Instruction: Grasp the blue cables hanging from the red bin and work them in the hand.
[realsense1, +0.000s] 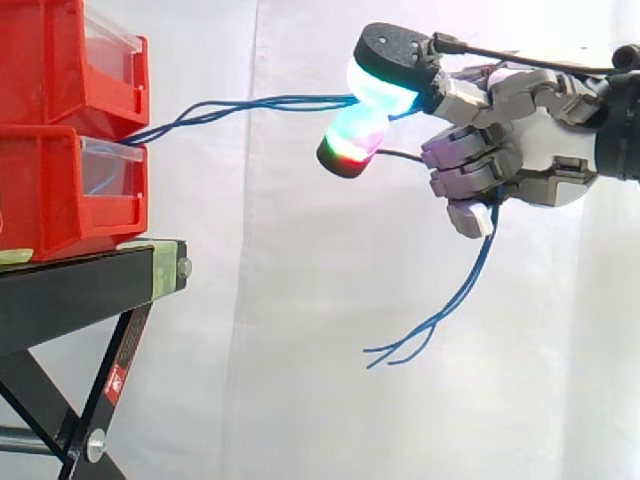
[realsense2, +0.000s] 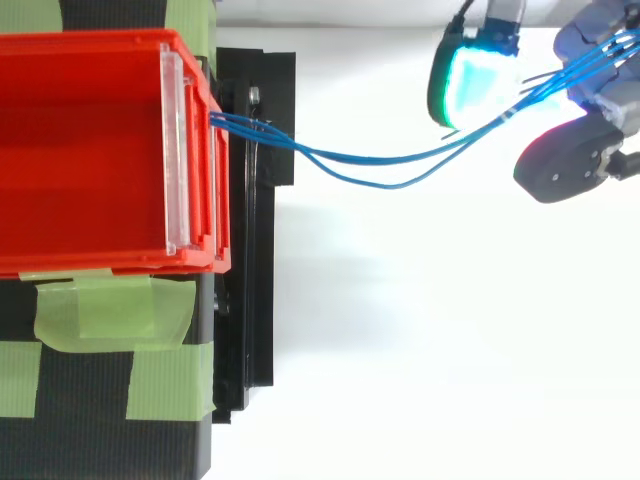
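side view: robot hand (realsense1: 540, 150) reaches in level from the right, fingers curled, two glowing pads (realsense1: 385, 92) pinching the blue cables (realsense1: 250, 103). cables run left, sagging slightly, to the front of the stacked red bins (realsense1: 50, 190) on the black stand (realsense1: 80, 285); loose ends dangle below the palm.

— Where do we see the blue cables (realsense1: 250, 103)?
— Thin strands leaving the red bin (realsense1: 50, 60) front, over the top of the lower bin's clear panel, stretched nearly level, pinched in the hand (realsense1: 530, 150); loose ends dangle beneath.
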